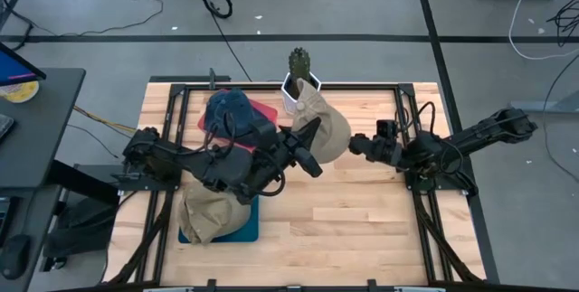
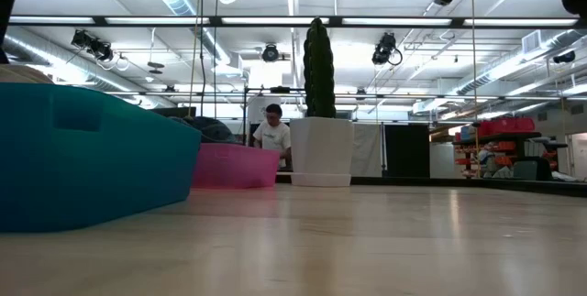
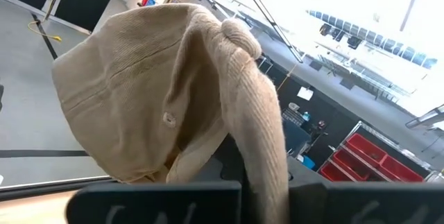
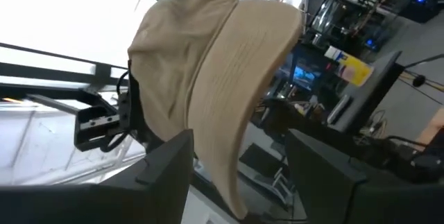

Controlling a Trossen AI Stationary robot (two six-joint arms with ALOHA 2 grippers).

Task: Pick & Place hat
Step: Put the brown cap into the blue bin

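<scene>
A: Hat [image 1: 330,129] status? Tan cap, aloft mid-table near the white pot [image 1: 294,93].

B: Handover stage, apparently. Left gripper [image 1: 308,147] pinches the cap's fabric between closed fingers [image 3: 159,200]. Right gripper [image 1: 360,145] is partly open; brim edge sits between its fingers [image 4: 163,175], untouched.

A: Next?

B: Probably right closes, left then releases.
</scene>
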